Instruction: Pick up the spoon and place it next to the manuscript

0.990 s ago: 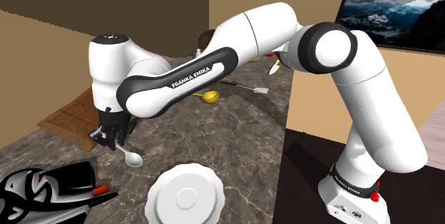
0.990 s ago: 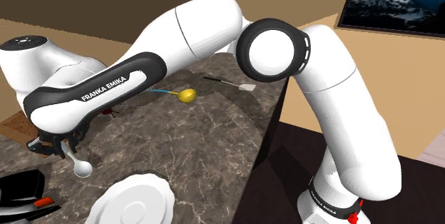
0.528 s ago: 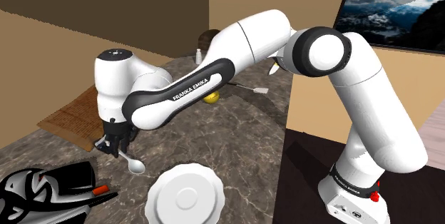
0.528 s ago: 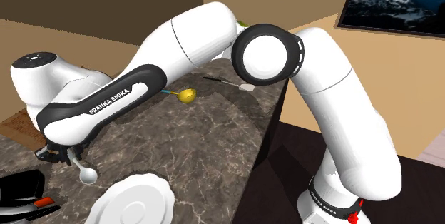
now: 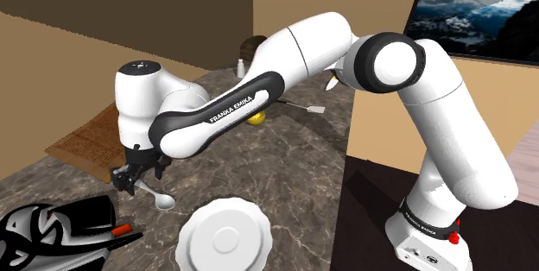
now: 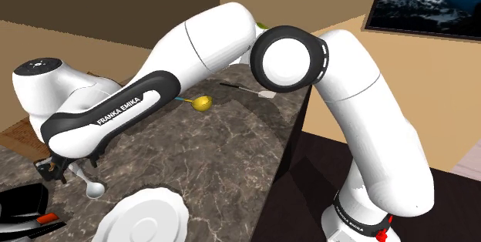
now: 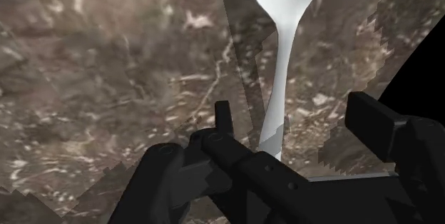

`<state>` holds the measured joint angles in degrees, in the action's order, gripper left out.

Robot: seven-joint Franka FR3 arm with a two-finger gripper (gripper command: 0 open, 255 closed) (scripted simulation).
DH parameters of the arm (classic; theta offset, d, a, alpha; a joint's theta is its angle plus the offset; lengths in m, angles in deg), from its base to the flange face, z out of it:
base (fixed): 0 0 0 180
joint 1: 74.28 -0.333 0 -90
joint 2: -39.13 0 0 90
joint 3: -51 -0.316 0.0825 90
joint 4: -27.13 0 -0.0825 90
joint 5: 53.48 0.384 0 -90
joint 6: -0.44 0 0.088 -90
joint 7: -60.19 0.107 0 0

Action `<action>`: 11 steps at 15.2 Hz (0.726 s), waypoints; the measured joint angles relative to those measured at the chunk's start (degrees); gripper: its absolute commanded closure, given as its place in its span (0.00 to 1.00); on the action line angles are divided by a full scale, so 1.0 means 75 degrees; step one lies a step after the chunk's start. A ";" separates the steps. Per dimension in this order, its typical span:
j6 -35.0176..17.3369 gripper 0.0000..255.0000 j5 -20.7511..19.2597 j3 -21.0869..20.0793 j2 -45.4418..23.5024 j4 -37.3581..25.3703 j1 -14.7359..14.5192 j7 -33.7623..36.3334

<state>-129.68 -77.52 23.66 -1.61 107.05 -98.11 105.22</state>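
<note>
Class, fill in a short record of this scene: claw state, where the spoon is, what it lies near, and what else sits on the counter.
Claw: open, fingers either side of the spoon handle, not touching it
Spoon: white, on the marbled counter
Manuscript: brown sheet close beside the spoon
Also on counter: white plate, yellow object

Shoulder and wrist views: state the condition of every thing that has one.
gripper: open, fingers astride the spoon's handle.
spoon: lying on the countertop, not clasped.
manuscript: lying flat on the countertop.
plate: right side up, empty.
</note>
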 measured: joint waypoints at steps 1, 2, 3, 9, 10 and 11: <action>0.0000 0.00 0.0000 0.0000 0.0000 0.0000 0.0000 0.0000; 0.0000 0.00 0.0000 0.0000 0.0000 0.0000 0.0000 0.0000; 0.0000 0.00 0.0000 0.0000 0.0000 0.0000 0.0000 0.0000; 0.0443 0.00 0.0235 -0.0196 0.0584 0.0115 0.0154 -0.0097; 0.0456 0.00 0.0256 -0.0213 0.0644 0.0161 0.0180 -0.0106; 0.0463 0.00 0.0266 -0.0219 0.0669 0.0180 0.0192 -0.0112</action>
<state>-126.21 -75.52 22.01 3.41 108.40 -96.67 104.37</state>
